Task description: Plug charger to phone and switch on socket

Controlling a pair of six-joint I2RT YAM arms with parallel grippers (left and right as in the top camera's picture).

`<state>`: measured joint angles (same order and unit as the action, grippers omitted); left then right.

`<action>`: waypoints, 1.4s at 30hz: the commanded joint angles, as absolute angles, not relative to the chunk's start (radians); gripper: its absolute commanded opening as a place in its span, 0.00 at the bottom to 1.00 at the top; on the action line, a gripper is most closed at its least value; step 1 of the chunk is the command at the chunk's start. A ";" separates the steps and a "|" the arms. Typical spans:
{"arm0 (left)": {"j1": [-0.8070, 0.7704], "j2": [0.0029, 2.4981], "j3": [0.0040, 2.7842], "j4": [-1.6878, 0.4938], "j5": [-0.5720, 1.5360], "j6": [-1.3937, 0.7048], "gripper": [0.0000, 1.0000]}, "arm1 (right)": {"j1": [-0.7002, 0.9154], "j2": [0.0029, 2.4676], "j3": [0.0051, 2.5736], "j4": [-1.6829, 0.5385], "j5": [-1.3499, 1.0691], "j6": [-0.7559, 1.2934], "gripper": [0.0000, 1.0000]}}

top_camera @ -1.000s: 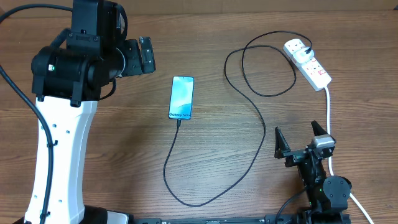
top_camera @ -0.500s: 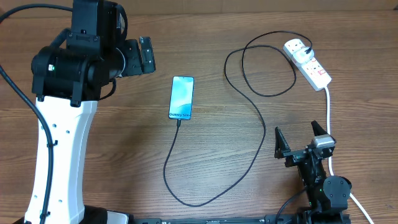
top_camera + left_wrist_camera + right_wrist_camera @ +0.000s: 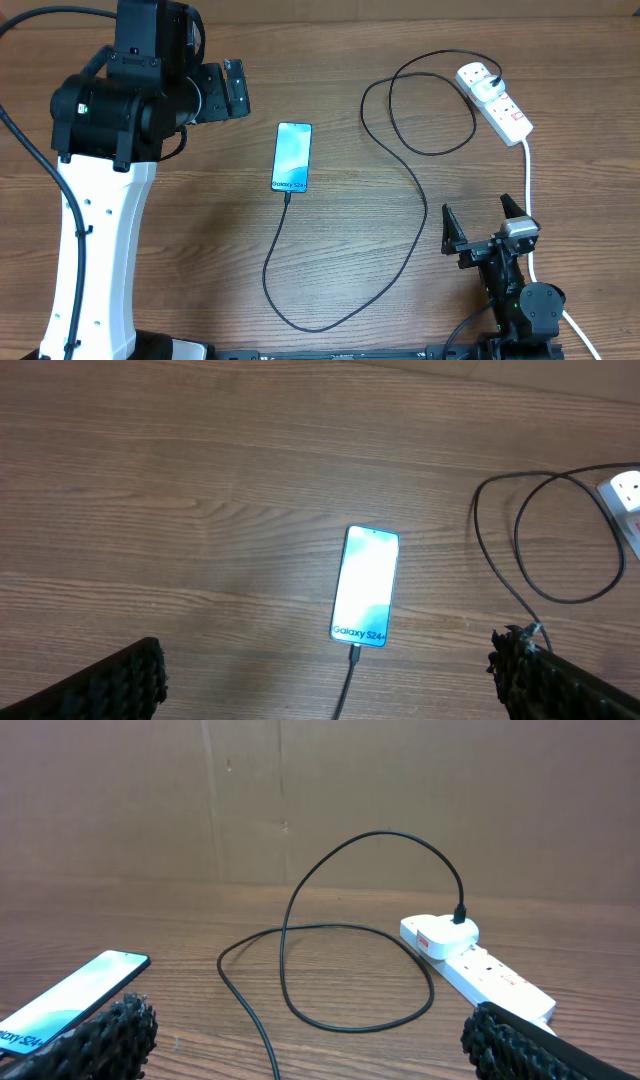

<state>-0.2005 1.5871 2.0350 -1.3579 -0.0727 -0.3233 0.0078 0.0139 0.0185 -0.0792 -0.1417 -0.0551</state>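
Phone [image 3: 292, 156] flat at mid-table with the charger [image 3: 425, 215] at its near end; both grippers wide apart and holding nothing.
The phone lies screen up, its text toward the near edge, where the charger's tip meets it. From there the cable runs near, curves right and back to the far side, loops once and ends in a plug [image 3: 483, 85] seated in the far end of the socket [image 3: 505, 112] at far right. The left gripper [image 3: 237, 88] hangs above the table [image 3: 200, 260], just left and far of the phone, which shows between its spread fingers [image 3: 120, 680] in the wrist view. The right gripper [image 3: 482, 225] sits low at near right, well apart from the phone. The cable passes to its left and the socket's white cord [image 3: 527, 185] runs by its right finger.
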 commanded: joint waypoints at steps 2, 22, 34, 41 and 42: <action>-0.197 1.584 2.032 -1.356 -0.085 -0.337 1.00 | 0.005 0.003 0.008 -0.074 -0.135 -0.054 1.00; -0.197 1.601 2.032 -1.357 -0.086 -0.337 1.00 | 0.005 0.003 0.009 -0.074 -0.136 -0.054 1.00; -0.197 1.527 2.032 -1.468 -0.084 -0.367 1.00 | 0.005 0.003 0.008 -0.074 -0.135 -0.054 1.00; -0.197 1.407 1.910 -1.485 -0.115 -0.366 1.00 | 0.005 0.003 0.008 -0.074 -0.135 -0.054 1.00; -0.196 1.386 1.873 -1.480 -0.121 -0.366 1.00 | 0.005 0.003 0.008 -0.074 -0.135 -0.054 1.00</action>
<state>-0.2005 1.4452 1.9465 -1.4826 -0.0841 -0.3428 0.0078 0.0139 0.0185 -0.0792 -0.1413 -0.0559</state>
